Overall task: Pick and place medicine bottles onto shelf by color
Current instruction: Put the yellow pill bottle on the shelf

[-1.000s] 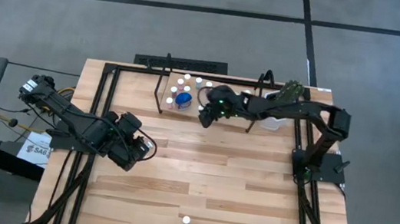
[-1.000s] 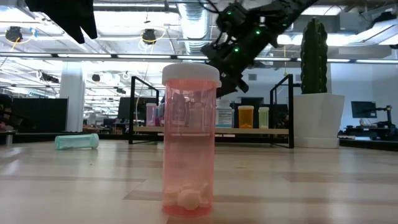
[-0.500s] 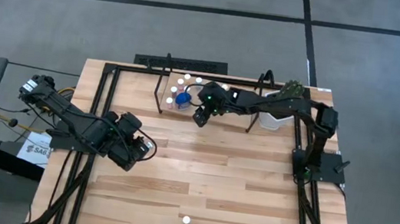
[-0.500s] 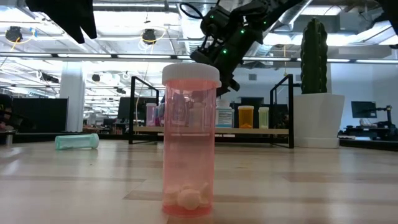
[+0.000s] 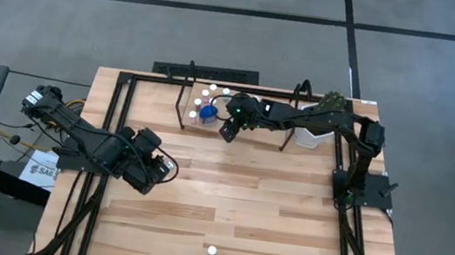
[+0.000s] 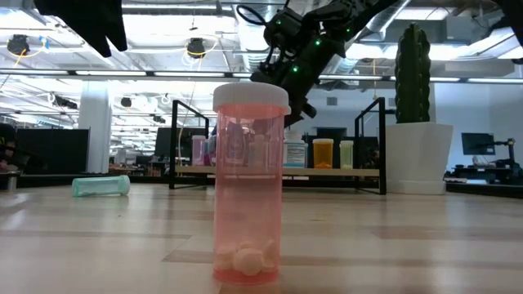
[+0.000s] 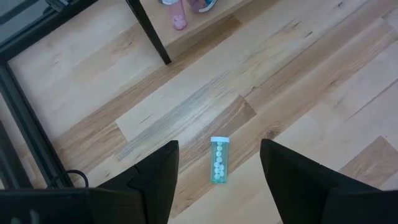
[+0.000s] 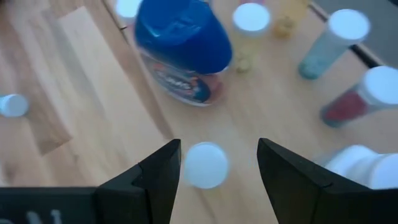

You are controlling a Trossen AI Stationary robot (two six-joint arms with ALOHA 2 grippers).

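The shelf [image 5: 186, 96] stands at the table's far edge with several small bottles and a larger blue bottle [image 8: 183, 43] upright on its board. My right gripper [image 5: 227, 134] hovers open over the shelf's near edge. A white-capped bottle [image 8: 205, 165] stands below and between its fingers, apart from them. My left gripper [image 7: 219, 144] hangs open above a teal bottle [image 7: 218, 163] that lies on its side on the table at the left. A pink bottle [image 6: 249, 184] with a white cap stands upright near the table's front edge [image 5: 211, 250].
A white pot with a cactus [image 6: 417, 122] stands at the shelf's right end, under my right arm. Black frame rails [image 5: 113, 130] run along the table's left and right sides. Bare wood lies between the shelf and the pink bottle.
My right gripper has gone a little toward the table's left along the shelf's near edge and has rolled slightly, then held still. Its fingers have stayed open. No bottle has moved.
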